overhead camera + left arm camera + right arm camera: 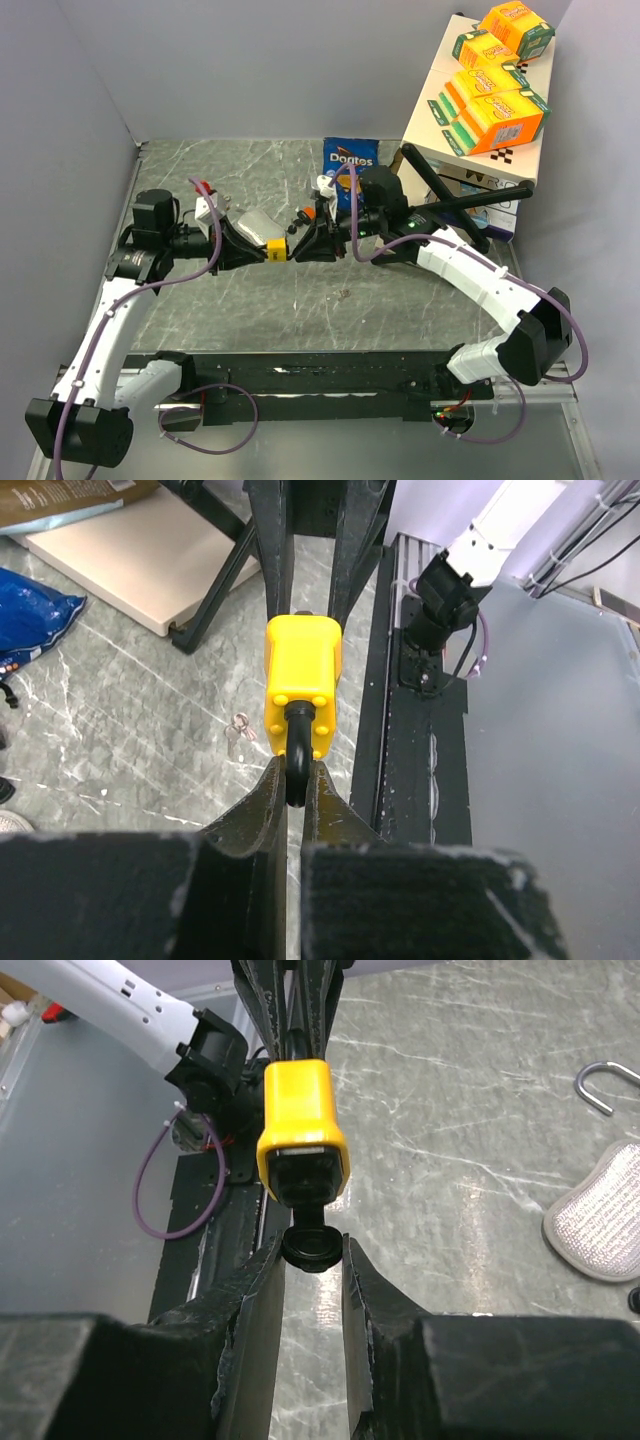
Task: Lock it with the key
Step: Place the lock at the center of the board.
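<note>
Holding the padlock (302,670) steady by its shackle (296,755) in my closed left gripper (295,778), I should twist the key (311,1247), pinched in my right gripper (312,1258), without tilting it.

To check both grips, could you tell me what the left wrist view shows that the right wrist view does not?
Left wrist only: the shackle pinched by the left gripper, and small keys lying loose. Right wrist only: the key at the padlock's base, held by the right gripper, and a loose metal hook. Both: the yellow padlock.
</note>
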Robot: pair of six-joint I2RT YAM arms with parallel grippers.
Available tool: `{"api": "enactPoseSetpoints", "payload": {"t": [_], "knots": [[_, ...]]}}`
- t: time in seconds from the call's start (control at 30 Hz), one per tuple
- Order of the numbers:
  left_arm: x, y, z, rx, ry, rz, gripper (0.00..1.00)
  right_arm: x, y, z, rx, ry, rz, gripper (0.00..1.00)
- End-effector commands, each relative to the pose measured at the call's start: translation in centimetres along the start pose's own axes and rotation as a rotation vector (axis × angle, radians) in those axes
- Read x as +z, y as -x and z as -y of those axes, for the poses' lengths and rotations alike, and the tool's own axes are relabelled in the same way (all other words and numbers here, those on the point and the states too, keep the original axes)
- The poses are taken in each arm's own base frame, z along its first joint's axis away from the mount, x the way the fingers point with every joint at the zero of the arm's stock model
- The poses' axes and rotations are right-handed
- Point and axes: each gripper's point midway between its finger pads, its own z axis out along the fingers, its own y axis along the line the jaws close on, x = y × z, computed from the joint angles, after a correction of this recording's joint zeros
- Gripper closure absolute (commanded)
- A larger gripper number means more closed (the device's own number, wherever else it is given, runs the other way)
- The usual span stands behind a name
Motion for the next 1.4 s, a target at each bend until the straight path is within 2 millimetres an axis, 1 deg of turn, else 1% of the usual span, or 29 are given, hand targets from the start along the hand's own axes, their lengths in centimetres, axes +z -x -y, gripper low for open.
{"api": "enactPoseSetpoints", "payload": {"t": [0.0, 0.07, 0.2, 0.3, 0.47, 0.67, 0.87, 1.0, 1.23, 1.37], "knots": [[0.2, 0.9, 0.4, 0.065, -0.02, -0.023, 0.99, 0.1, 3.2, -0.9, -0.112, 0.037, 0.047, 0.88], [0.5, 0.1, 0.1, 0.043, -0.025, -0.053, 0.99, 0.2, 3.3, -1.1, -0.125, 0.043, 0.043, 0.89], [0.8, 0.4, -0.1, 0.056, -0.033, -0.065, 0.99, 0.6, 3.6, -1.7, -0.15, 0.064, 0.041, 0.9], [1.0, 0.6, 0.2, 0.07, -0.054, -0.058, 0.99, 0.9, 3.7, -2.2, -0.16, 0.081, 0.041, 0.9], [1.5, 0.3, 0.5, 0.059, -0.077, -0.067, 0.99, 1.1, 4.2, -2.5, -0.17, 0.092, 0.052, 0.91], [1.8, 0.1, -0.5, 0.032, -0.041, -0.072, 0.99, 1.0, 4.6, -2.8, -0.165, 0.097, 0.063, 0.93], [1.9, -0.3, -1.5, 0.02, 0.0, -0.099, 0.99, 1.0, 4.6, -3.1, -0.149, 0.113, 0.062, 0.94], [1.9, 0.0, -2.1, 0.021, 0.031, -0.099, 0.99, 1.1, 4.5, -3.2, -0.143, 0.126, 0.055, 0.94], [2.2, 0.6, -2.7, 0.024, 0.058, -0.091, 0.99, 1.5, 4.4, -3.2, -0.126, 0.152, 0.045, 0.92], [2.6, 0.7, -2.5, 0.041, 0.053, -0.097, 0.99, 1.9, 4.5, -3.0, -0.116, 0.157, 0.045, 0.91]]}}
